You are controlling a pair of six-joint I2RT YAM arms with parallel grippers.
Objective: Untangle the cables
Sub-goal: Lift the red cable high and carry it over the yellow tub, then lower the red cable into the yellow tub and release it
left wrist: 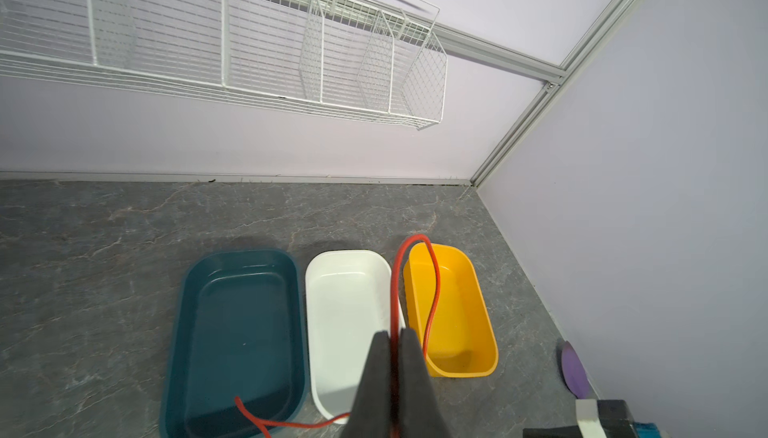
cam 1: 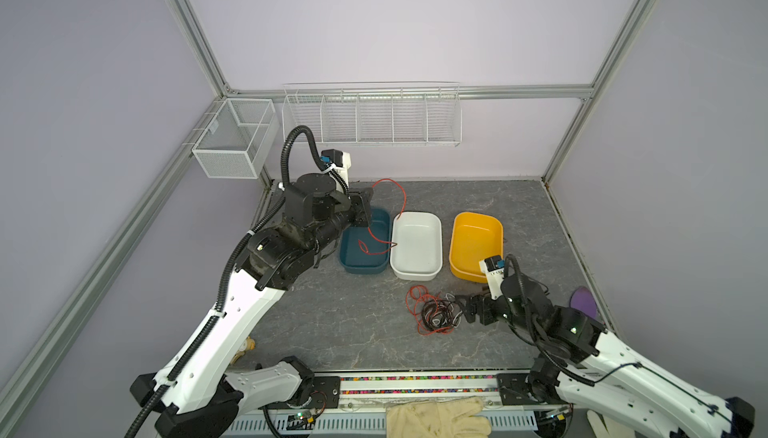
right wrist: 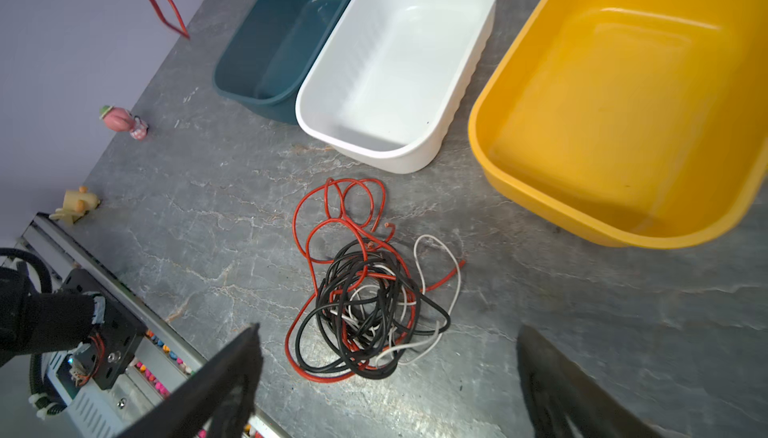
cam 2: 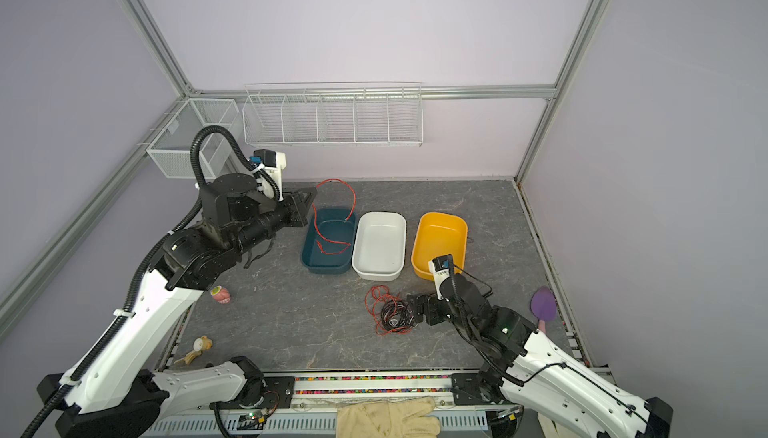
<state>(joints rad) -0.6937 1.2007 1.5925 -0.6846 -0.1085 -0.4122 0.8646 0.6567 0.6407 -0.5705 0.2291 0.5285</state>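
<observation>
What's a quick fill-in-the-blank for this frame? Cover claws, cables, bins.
1. The left claw is shut on a ____ cable.
2. The right claw, facing the tangle of cables, is ____.
3. Between the teal bin and the yellow bin stands the ____ bin.
4. The tangle lies on the ____, outside every bin.
Missing words: red; open; white; table.

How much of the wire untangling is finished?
One red wire is free of the tangle. The left pincer grips it, its tail dangling into the teal tub. The right pincer stands open beside that red, black and white tangle, not yet sorted.
</observation>
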